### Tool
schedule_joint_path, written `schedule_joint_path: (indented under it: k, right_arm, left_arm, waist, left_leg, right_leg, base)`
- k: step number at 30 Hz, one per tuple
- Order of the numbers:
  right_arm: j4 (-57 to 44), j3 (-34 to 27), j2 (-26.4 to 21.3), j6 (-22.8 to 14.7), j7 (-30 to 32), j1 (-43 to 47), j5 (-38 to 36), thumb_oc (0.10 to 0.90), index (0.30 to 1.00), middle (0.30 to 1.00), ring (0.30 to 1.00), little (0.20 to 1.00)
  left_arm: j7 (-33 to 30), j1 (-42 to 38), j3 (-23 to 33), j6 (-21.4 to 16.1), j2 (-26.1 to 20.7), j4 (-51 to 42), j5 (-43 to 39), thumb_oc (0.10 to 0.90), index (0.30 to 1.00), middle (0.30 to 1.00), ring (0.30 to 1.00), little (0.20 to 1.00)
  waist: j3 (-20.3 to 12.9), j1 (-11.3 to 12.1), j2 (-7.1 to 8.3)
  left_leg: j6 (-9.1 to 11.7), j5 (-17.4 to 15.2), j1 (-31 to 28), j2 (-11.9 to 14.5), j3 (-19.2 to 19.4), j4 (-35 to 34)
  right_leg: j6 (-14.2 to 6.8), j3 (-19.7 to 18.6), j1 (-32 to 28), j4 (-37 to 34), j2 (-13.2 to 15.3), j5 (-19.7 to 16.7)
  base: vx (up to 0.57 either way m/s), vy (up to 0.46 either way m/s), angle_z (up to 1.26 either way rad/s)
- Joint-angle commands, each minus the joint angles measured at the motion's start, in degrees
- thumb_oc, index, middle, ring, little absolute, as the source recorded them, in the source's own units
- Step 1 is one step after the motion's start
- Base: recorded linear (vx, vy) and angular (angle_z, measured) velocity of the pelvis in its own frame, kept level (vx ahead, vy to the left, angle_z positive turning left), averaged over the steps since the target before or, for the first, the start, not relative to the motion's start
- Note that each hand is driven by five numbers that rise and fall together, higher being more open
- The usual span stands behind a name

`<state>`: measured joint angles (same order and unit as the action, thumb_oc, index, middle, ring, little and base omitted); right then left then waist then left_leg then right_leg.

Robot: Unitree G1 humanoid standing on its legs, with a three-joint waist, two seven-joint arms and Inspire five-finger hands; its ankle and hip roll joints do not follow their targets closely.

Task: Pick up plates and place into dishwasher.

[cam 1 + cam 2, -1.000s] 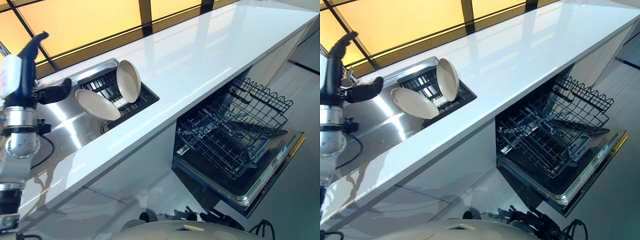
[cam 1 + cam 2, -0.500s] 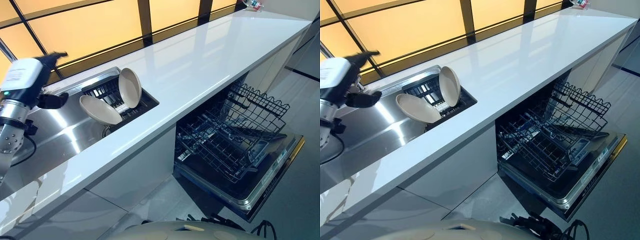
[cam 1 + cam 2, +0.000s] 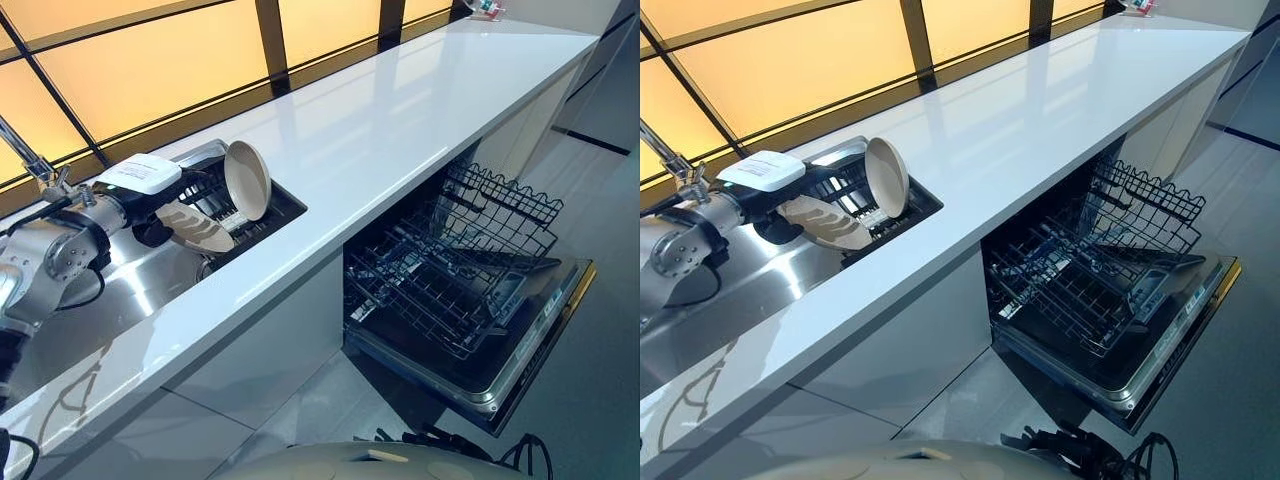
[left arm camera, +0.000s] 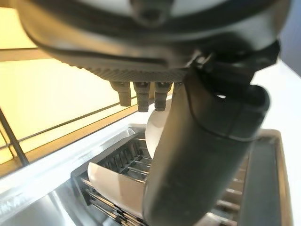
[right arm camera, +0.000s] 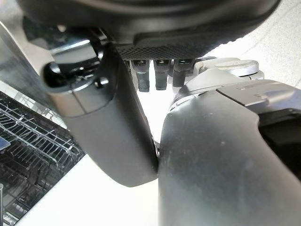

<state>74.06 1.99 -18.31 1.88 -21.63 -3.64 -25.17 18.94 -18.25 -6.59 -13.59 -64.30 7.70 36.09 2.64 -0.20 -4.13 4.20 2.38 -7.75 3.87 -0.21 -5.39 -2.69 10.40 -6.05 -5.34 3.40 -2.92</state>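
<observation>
Sink rack holds 2 plates, left hand fingers at the lower.

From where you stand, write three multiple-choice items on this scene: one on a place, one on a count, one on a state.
1. Where are the cream plates?
A. in the sink rack
B. on the countertop
C. in the dishwasher

2. How many plates show?
A. one
B. two
C. four

3. The dishwasher door is:
A. shut
B. open, rack pulled out
C. open, rack full

Answers: 1 A, both plates stand in the rack by the left hand; 2 B, one upright, one leaning; 3 B, the wire rack holds no dishes.
</observation>
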Motion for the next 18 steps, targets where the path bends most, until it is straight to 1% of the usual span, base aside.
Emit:
schedule_joint_path:
  k: [1, 8, 13, 15, 16, 17, 18]
  right_arm:
    - [0.8, -0.4, -2.3, 0.3, -1.6, 2.7, 1.0, 0.8, 0.9, 0.9, 0.9, 0.9]
    - [0.2, -0.2, -2.3, 0.7, -1.3, 2.7, 0.8, 0.8, 0.9, 0.9, 0.9, 0.9]
    - [-0.1, -0.1, -2.5, 1.1, -1.2, 2.8, 0.4, 0.8, 0.9, 0.9, 0.9, 0.9]
    - [-0.2, -0.1, -2.5, 1.3, -1.1, 2.7, 0.5, 0.8, 0.9, 0.9, 0.9, 0.9]
    - [-0.2, -0.2, -2.5, 1.3, -1.1, 2.7, 0.8, 0.8, 0.9, 0.9, 0.9, 0.9]
    - [-0.2, -0.2, -2.5, 1.3, -1.1, 2.7, 0.9, 0.8, 0.9, 0.9, 0.9, 0.9]
    - [-0.2, -0.1, -2.5, 1.4, -1.1, 2.7, 0.8, 0.8, 0.9, 0.9, 0.9, 0.9]
  left_arm:
    - [0.3, -11.8, 1.5, 2.9, -6.7, 4.0, 2.8, 0.8, 0.9, 0.9, 0.9, 0.9]
    - [2.9, -13.7, -1.2, 2.4, -7.9, 7.8, 4.6, 0.8, 0.9, 0.9, 0.9, 0.9]
    - [3.6, -15.1, -2.3, 2.7, -8.9, 8.9, 3.3, 0.8, 0.9, 0.9, 0.9, 0.9]
    - [1.8, -15.5, -2.1, 3.2, -9.2, 9.1, 2.3, 0.8, 0.9, 0.9, 0.9, 0.9]
    - [-1.5, -15.7, -1.5, 4.0, -9.7, 9.3, 0.7, 0.8, 0.9, 0.9, 0.9, 0.9]
    - [-2.6, -15.8, -1.4, 4.4, -9.7, 9.4, 0.3, 0.8, 0.9, 0.9, 0.9, 0.9]
    - [-6.3, -16.0, -0.7, 5.5, -9.8, 9.4, 0.3, 0.8, 0.9, 0.9, 0.9, 0.9]
  waist:
    - [1.3, -1.5, -1.36]
    - [1.5, -1.7, -1.44]
    - [1.6, -1.6, -1.43]
    - [1.5, -1.6, -1.4]
    - [1.5, -1.5, -1.39]
    - [1.5, -1.5, -1.39]
    - [1.5, -1.4, -1.32]
  left_leg:
    - [-6.2, -7.4, -1.2, -7.0, 4.0, 1.3]
    - [-6.4, -7.4, -1.1, -7.3, 3.7, 1.5]
    - [-6.4, -7.5, -1.0, -7.4, 3.7, 1.6]
    - [-6.4, -7.4, -1.0, -7.4, 3.6, 1.5]
    - [-6.4, -7.4, -1.0, -7.4, 3.6, 1.4]
    - [-6.4, -7.4, -1.0, -7.4, 3.6, 1.4]
    - [-6.4, -7.4, -1.0, -7.4, 3.6, 1.3]
  right_leg:
    - [-1.6, -1.9, -0.5, 5.2, -3.4, 8.3]
    - [-1.7, -2.5, -0.3, 5.3, -3.5, 8.1]
    - [-1.8, -2.6, -0.2, 5.2, -3.5, 8.1]
    - [-1.8, -2.6, -0.2, 5.1, -3.6, 8.0]
    - [-1.8, -2.6, -0.2, 5.1, -3.6, 8.0]
    - [-1.8, -2.6, -0.2, 5.0, -3.6, 8.0]
    - [-1.7, -2.5, -0.3, 5.0, -3.6, 8.0]
  base:
    - [0.01, 0.011, -0.09]
    - [0.0, 0.002, -0.01]
    - [0.0, 0.0, 0.0]
    - [0.0, 0.0, 0.0]
    - [0.0, 0.0, 0.0]
    - [0.0, 0.0, 0.0]
    - [0.0, 0.0, 0.0]
